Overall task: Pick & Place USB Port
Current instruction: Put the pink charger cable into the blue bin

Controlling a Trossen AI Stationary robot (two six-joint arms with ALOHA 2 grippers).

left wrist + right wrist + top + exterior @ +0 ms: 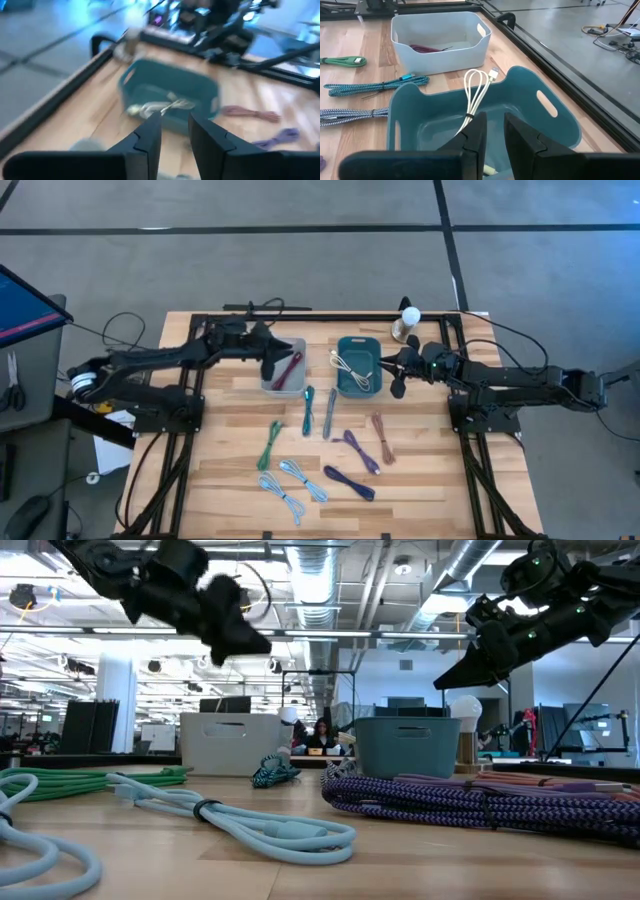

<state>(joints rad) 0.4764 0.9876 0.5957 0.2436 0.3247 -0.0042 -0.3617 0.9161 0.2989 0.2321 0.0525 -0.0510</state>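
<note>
Above the grey bin [284,370] at the rear of the table [420,470], the left gripper [270,366] hangs clear of the contents, its two fingers [150,137] standing slightly apart with nothing between them. The grey bin holds one dark red cable [288,368], lying diagonally inside it. Just beside it stands the teal bin [358,365], over whose right rim the right gripper [397,370] hovers; its fingers [476,132] are likewise a little apart and empty in the right wrist view. A white USB cable [476,97], looped and banded, lies in the teal bin with its plug end leaning against the bin wall nearest the grey bin. In front of the two bins, loose on the table, lie further coiled cables: a teal cable [308,409] and a grey cable [329,412] side by side, a green cable [270,444] to their left, a brown cable [382,437] and a purple cable [361,450] to their right, two light blue cables [292,486] nearer the front edge, and a dark blue cable [349,482] beside those. None of these touches either bin. A small lamp [409,320] with a white round head stands at the rear edge behind the right gripper.
</note>
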